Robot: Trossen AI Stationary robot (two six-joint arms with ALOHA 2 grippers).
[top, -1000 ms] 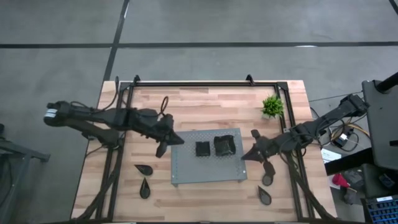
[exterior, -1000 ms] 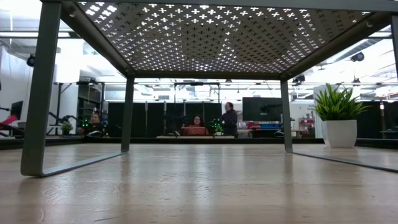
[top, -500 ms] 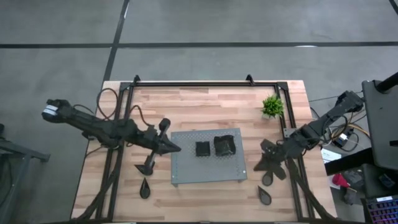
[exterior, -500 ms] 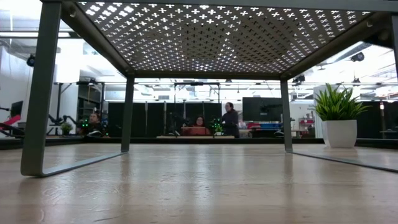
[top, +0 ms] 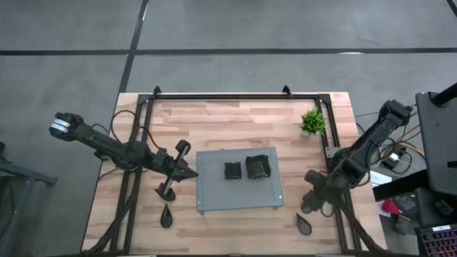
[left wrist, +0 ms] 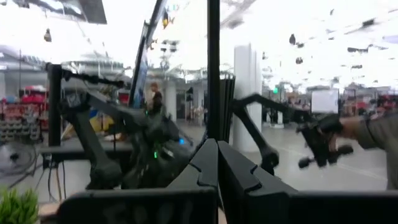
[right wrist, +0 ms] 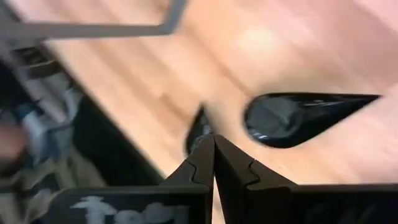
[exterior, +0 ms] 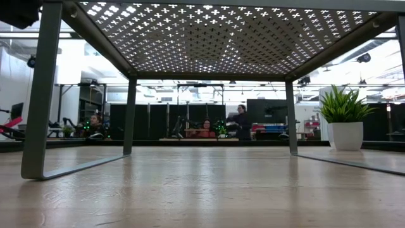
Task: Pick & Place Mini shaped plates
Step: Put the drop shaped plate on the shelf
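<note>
Two squarish mini plates (top: pixel 246 168) sit side by side on the grey perforated board (top: pixel 239 197). At 7 o'clock, a teardrop plate (top: pixel 166 215) runs long-axis 12-to-6, tip at 12. Left gripper (top: pixel 170 191) and right gripper (top: pixel 311 203), both pinched closed and empty, are over other teardrops.

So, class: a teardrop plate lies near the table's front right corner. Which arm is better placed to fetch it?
The right. Its right gripper hangs just beside that teardrop plate, fingers shut. The left gripper is across the grey board, over another teardrop plate.
</note>
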